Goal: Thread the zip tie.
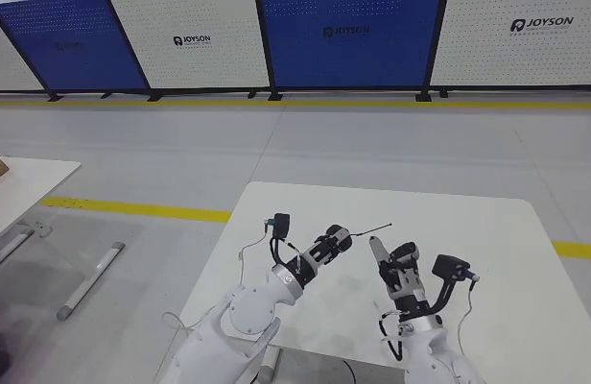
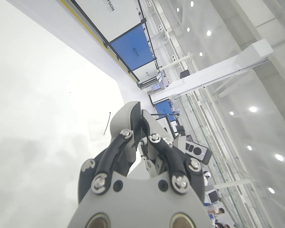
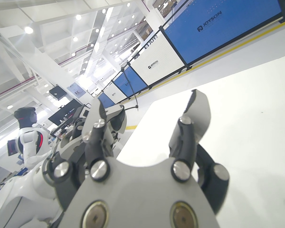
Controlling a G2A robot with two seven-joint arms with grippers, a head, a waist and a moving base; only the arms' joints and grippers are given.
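Observation:
A thin black zip tie [image 1: 370, 229] sticks out of my left gripper [image 1: 342, 235] toward the table's middle, held high above the white table [image 1: 468, 221]. In the left wrist view the left gripper [image 2: 140, 112] is shut, and the zip tie [image 2: 106, 124] shows as a fine line beside one finger. My right gripper [image 1: 391, 252] stands just to the right of the left one, open and holding nothing. In the right wrist view the right gripper [image 3: 148, 109] has its fingers spread, and beyond it the left gripper [image 3: 117, 117] holds the curved zip tie [image 3: 130, 88].
The white table has bare surface ahead of and to the right of both grippers, with its left edge [image 1: 224, 250] close to the left arm. A second table [image 1: 27, 187] stands apart at the far left, and blue and white panels [image 1: 353, 43] line the back.

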